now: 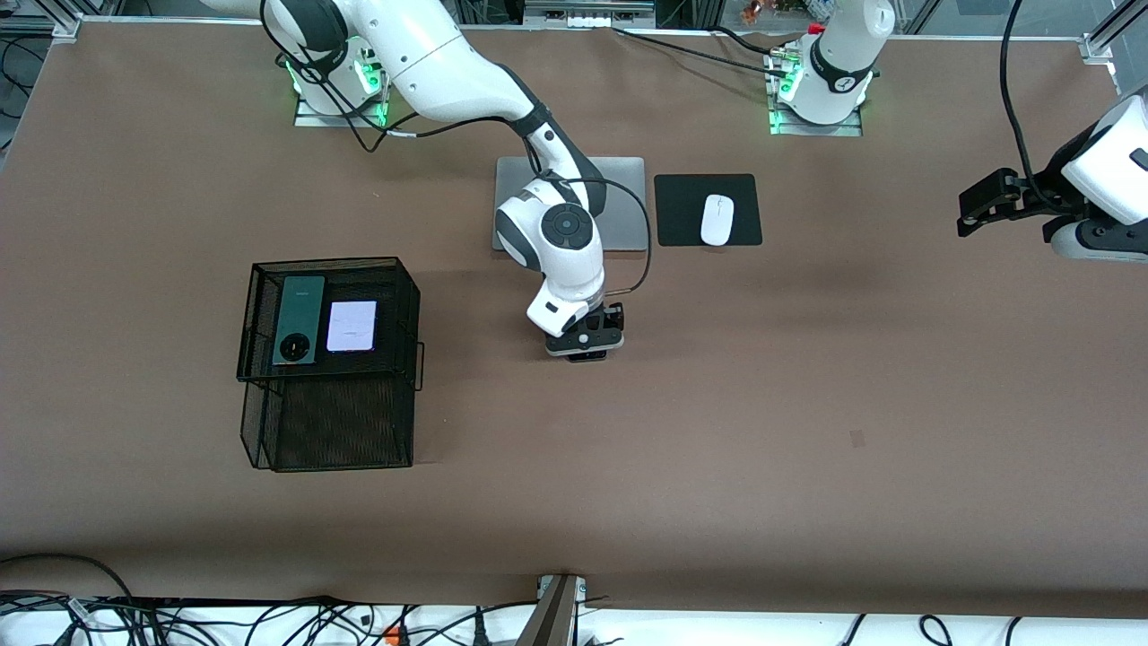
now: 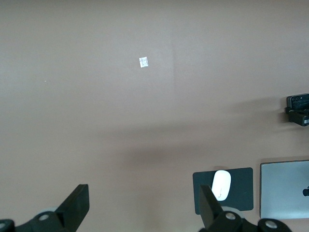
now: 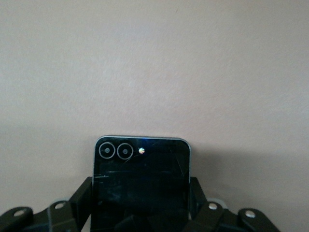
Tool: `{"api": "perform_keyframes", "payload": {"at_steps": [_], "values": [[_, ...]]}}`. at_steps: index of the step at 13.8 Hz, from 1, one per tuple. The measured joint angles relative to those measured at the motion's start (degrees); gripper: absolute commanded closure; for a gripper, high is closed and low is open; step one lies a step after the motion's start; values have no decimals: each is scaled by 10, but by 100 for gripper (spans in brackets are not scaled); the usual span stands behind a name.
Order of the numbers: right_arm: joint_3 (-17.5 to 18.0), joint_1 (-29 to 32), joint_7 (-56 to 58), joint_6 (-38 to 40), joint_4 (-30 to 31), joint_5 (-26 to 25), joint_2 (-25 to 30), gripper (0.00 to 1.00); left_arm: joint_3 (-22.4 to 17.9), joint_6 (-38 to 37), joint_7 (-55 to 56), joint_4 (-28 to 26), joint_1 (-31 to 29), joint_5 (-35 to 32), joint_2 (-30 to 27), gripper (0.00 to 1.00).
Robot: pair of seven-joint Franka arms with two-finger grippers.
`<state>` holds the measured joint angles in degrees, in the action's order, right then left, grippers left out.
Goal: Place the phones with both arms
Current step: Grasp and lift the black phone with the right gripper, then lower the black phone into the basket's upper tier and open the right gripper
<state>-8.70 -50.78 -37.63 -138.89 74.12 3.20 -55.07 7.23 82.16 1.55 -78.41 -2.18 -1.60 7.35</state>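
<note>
The brown table (image 1: 807,404) carries everything, and the two white arms are the biggest things on it. The right arm (image 1: 466,81) reaches from its base down to the middle of the table, its wrist pointing straight down. The left arm (image 1: 1108,175) waits at its own end of the table, raised above bare tabletop.

Next in size is the black wire basket (image 1: 327,368), toward the right arm's end of the table. On its top lie two phones side by side: the long dark green phone (image 1: 299,320), with a round camera ring at the end nearer the front camera, and the small pale lilac-white phone (image 1: 352,326) just beside it.

The silver laptop (image 1: 619,202) lies closed, farther from the front camera than the right gripper, partly covered by the right arm. Beside it, toward the left arm's end, sits a black mouse pad (image 1: 708,209) with a white mouse (image 1: 717,219) on it.

The right gripper (image 1: 587,345) is low at the table, its fingers clamped on the sides of the small black phone (image 3: 141,179), which shows two camera rings. Whether the phone rests on the table or is just off it is hard to judge.

The left gripper (image 2: 145,212) hangs with its fingers spread wide and nothing between them.
</note>
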Motion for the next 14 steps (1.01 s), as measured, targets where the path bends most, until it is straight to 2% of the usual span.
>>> {"api": "perform_keyframes", "payload": {"at_steps": [3,6,11,14], "values": [[-19,1,0,21,-10,-7,27,100,0,1,0,0,0,0,0,0],[-53,2,8,57,-11,-9,61,99,3,1,0,0,0,0,0,0],[-134,19,118,102,-11,-8,87,97,12,2,0,0,1,0,0,0],[-152,67,192,117,-11,-8,98,97,19,5,0,0,5,0,0,0]]}}
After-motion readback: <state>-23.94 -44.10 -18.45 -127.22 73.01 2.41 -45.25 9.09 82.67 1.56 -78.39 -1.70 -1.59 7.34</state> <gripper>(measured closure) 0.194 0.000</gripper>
